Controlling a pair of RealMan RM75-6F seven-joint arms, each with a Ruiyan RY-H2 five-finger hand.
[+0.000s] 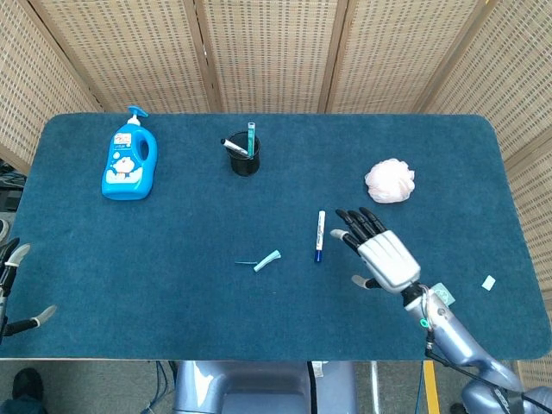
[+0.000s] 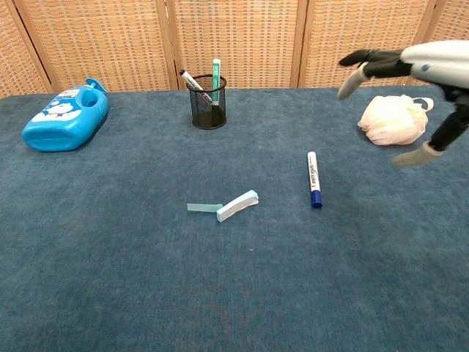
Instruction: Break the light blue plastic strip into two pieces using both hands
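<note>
Approach stage, nothing grasped yet. Light blue plastic strip [image 1: 264, 260] lying bent on the dark blue felt table [image 1: 172, 285], just left of the white marker pen with blue cap [image 1: 320, 235]. Right hand [image 1: 377, 251] hovering right of that pen, fingers spread wide, empty. Left hand [image 1: 15, 289] at the table's edge, far left of the pen, spread, empty. Next: bringing the right hand to the strip.

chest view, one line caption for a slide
Open right hand above the table, light blue strip untouched beside a marker.
</note>
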